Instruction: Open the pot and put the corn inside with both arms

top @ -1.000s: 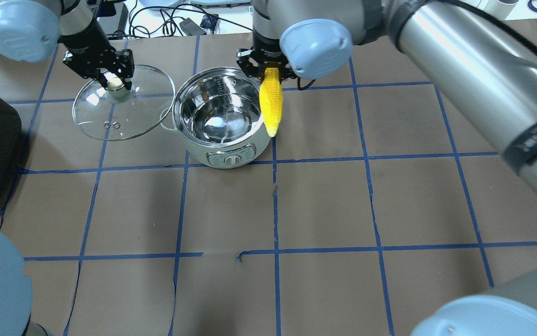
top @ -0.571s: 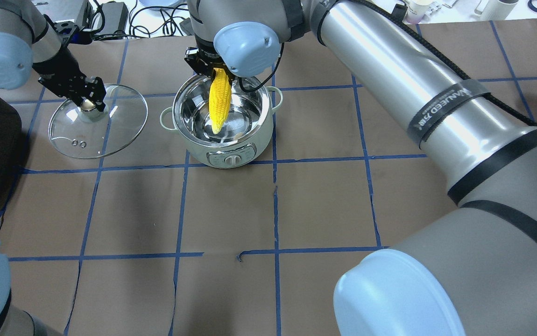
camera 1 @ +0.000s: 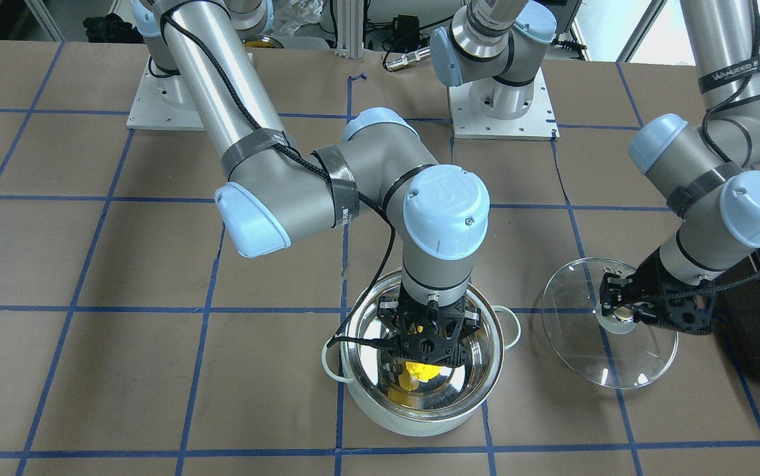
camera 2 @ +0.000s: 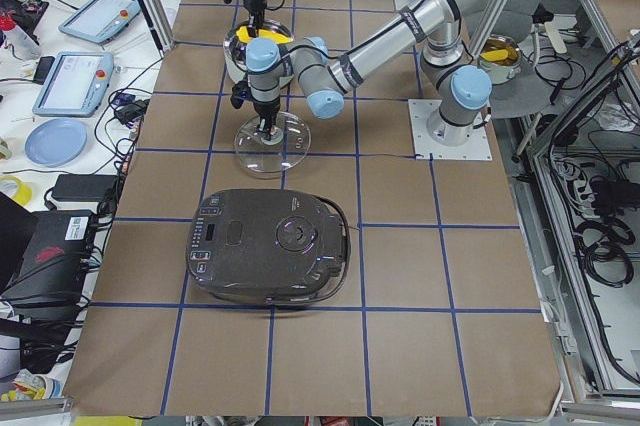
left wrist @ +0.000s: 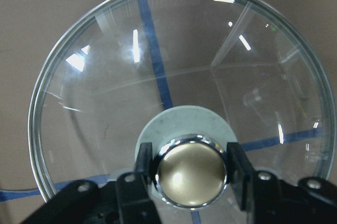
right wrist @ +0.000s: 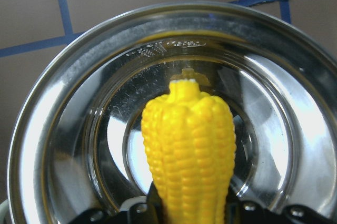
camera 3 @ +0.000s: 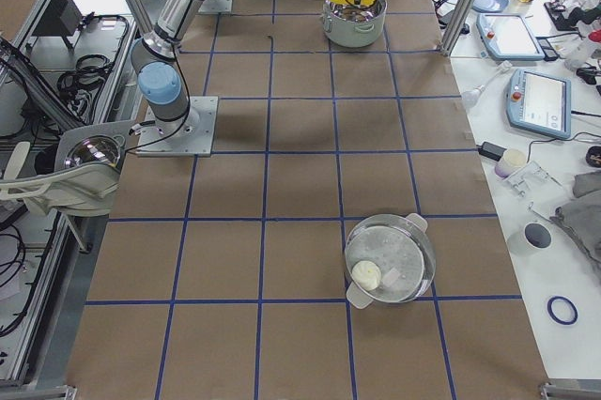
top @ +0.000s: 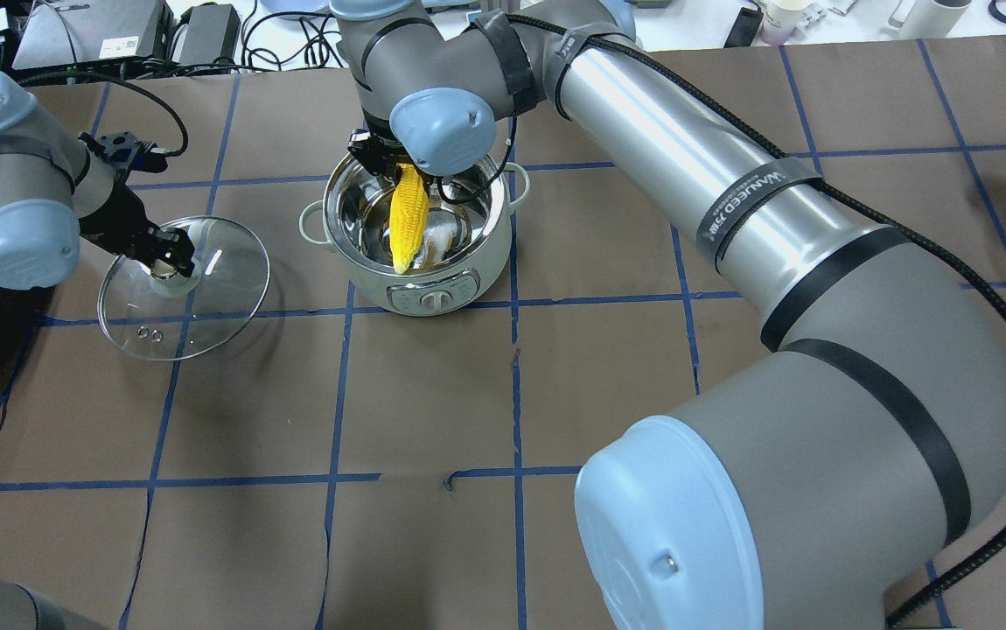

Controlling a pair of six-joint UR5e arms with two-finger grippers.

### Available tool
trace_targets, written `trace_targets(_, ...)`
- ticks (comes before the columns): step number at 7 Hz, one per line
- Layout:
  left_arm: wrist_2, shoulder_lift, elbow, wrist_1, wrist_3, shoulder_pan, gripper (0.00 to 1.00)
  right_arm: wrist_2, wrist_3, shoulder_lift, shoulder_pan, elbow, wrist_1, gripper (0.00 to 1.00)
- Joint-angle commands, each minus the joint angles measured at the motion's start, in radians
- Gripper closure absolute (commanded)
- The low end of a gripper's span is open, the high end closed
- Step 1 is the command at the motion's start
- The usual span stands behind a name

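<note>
Yellow toy corn cob, pinched in the right gripper, hangs inside the mint-green pot, apparently clear of its rim; left gripper clamps the clear lid's knob.

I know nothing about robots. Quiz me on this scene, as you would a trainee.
1. True or false: the glass lid sits on the pot.
2. What is the right gripper holding over the pot? A) the corn B) a spoon C) nothing
3. Fill in: the left gripper is shut on the lid's ____.

Key: 1 false; 2 A; 3 knob.
</note>
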Motion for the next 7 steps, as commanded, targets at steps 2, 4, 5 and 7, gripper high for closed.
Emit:
trace_targets(2, -0.013, 0.011, -0.077, 0.094, 0.008, 0.006, 0.97, 0.000, -0.003, 0.014, 0.005, 0.036, -0.055, 0.21)
trace_targets(4, -0.010, 0.009, -0.074, 0.095, 0.064, 0.007, 0.00, 0.000, 0.004, 0.001, 0.005, 0.055, -0.063, 0.00)
trace_targets(5, -0.001, 0.009, -0.060, 0.095, 0.066, 0.006, 0.00, 0.003, -0.008, -0.039, 0.005, 0.055, -0.061, 0.00)
trace_targets(7, 0.004, 0.038, 0.009, 0.006, 0.052, -0.023, 0.00, 0.003, -0.055, -0.114, -0.013, 0.053, 0.016, 0.00)
